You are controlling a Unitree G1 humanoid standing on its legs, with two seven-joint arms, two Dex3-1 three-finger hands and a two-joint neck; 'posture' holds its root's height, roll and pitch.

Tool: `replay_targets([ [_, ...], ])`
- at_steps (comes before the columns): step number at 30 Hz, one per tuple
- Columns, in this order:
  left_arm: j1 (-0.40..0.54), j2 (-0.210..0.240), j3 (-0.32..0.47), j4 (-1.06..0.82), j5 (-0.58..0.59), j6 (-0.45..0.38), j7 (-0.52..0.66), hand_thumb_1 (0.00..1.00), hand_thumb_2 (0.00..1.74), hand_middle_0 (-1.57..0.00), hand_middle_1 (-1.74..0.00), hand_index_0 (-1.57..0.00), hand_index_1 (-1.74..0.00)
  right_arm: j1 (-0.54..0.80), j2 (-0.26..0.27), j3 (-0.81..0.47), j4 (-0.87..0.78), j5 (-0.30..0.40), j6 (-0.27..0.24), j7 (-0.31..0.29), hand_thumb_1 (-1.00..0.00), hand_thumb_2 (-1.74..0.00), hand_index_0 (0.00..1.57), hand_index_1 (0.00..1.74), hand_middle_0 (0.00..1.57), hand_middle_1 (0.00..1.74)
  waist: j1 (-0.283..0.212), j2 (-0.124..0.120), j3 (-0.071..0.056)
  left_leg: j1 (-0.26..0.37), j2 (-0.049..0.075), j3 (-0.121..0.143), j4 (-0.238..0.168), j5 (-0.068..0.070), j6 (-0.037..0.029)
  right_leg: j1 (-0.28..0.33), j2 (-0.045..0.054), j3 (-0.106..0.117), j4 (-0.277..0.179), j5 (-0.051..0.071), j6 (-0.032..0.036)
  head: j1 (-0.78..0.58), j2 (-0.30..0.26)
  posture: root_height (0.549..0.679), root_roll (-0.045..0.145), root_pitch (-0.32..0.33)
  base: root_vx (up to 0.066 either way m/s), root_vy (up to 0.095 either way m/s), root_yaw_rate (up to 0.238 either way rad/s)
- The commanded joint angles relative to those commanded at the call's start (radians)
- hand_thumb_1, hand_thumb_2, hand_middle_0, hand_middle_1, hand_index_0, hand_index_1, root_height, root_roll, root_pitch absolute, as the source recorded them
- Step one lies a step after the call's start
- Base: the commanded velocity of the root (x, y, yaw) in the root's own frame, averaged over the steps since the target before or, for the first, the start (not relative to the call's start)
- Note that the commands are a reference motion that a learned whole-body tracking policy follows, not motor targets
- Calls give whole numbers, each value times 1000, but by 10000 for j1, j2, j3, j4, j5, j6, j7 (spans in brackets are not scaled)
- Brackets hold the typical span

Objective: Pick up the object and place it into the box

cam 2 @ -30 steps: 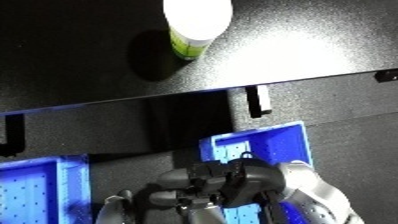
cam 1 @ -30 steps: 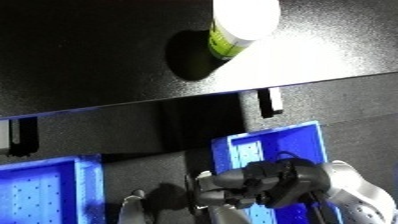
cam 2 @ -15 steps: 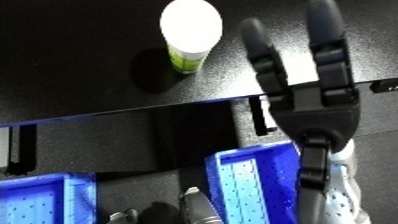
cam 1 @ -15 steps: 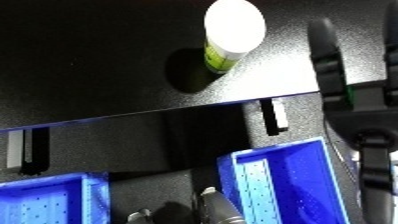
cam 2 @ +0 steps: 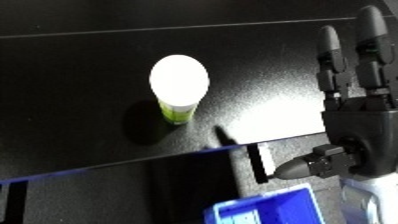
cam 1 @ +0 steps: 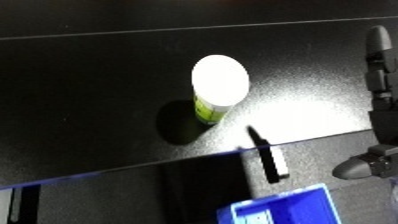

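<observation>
Nearest, the blue bin (cam 2: 266,212) peeks in below the counter (cam 2: 89,60) edge. The right robot hand (cam 2: 360,120) hovers with fingers straight, holding nothing. Farther back stands the white-lidded green container (cam 2: 178,90), upright, probably light and rigid; grasp its sides below the lid.

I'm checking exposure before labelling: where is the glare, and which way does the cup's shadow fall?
Left eye view: the cup's white lid is blown out, with a bright patch on the table to its right and its shadow falling lower left. Right eye view: same glare; the right hand stays dark.
</observation>
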Motion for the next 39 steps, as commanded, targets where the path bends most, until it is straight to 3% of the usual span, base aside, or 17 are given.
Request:
replay_targets([
  [5,-66,47,-38,-163,-7,-32,110,0,0,0,0,0,0,-596,-470,816,691,-9,984,-323,0,0,0,0,0,0,177,2,85,5,-59,-72,-192,125,-3,-11,40,-38,-113,20,-71,564,376,613,45,-29,-26,-12,46],
  [15,-552,19,-543,-465,-5,267,283,0,0,0,0,0,0,-1996,-636,2231,2284,-203,2261,-209,0,0,0,0,0,0,520,136,152,-55,-168,-137,-253,168,-16,-44,-58,-109,-152,42,-146,1398,-131,614,47,-26,0,-3,72],
  [27,-874,42,-847,-554,-29,629,279,0,0,0,0,0,0,-3377,-311,3442,3149,-178,3022,-39,0,0,0,0,0,0,721,321,277,-153,-232,-130,-152,165,-30,-201,-152,-84,-32,39,-178,1991,-602,612,54,-25,5,9,40],
  [34,-936,-16,-944,-599,-42,696,264,0,0,0,0,0,0,-3960,-18,3921,3156,-185,3150,-65,0,0,0,0,0,0,815,401,293,-131,-259,-126,-228,211,-55,-226,-160,-38,-43,40,-186,2164,-709,612,58,-23,9,13,28],
  [39,-969,-89,-1028,-625,-71,736,306,0,0,0,0,0,0,-4256,248,4102,3054,-157,3096,-139,-250,-435,393,435,393,435,855,447,296,-96,-276,-116,-298,235,-77,-228,-158,-5,-51,37,-177,2251,-671,613,60,-23,4,8,32],
])
